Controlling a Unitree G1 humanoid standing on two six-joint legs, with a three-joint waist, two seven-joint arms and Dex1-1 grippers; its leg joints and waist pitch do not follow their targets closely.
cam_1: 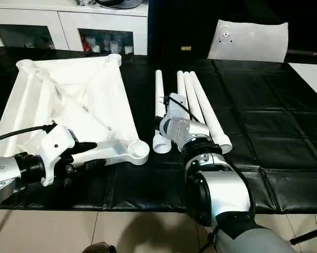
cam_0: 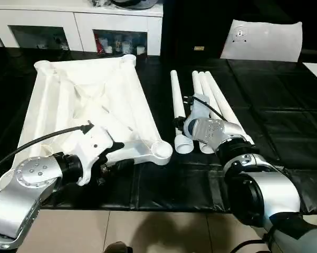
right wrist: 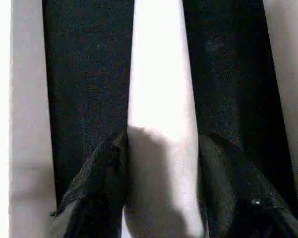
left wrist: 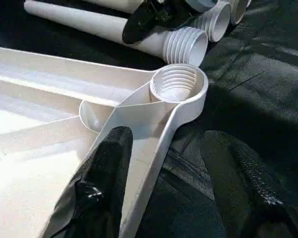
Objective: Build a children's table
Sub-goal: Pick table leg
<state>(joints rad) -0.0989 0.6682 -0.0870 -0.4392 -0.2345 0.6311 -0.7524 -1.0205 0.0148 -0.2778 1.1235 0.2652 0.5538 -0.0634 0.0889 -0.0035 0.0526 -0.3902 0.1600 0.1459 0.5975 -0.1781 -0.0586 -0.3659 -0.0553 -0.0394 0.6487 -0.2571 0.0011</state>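
Note:
The children's table top point(cam_0: 89, 100) lies upside down at the left of the black work table, ribs facing up. My left gripper point(cam_0: 118, 161) is open at its near right corner. One finger point(left wrist: 106, 168) rests on the underside and the other stands off the rim, just short of the threaded corner socket point(left wrist: 177, 82). Several white legs point(cam_0: 216, 95) lie side by side in the middle. My right gripper point(right wrist: 161, 136) is shut on the leftmost leg point(cam_0: 175, 89), which still lies flat, its threaded end point(left wrist: 186, 44) close to that socket.
A white cabinet with glass doors point(cam_0: 84, 26) stands behind the black work table point(cam_0: 274, 105). A white board point(cam_0: 263, 39) leans at the back right. The table's front edge runs just under my forearms, with tiled floor point(cam_0: 147, 232) below.

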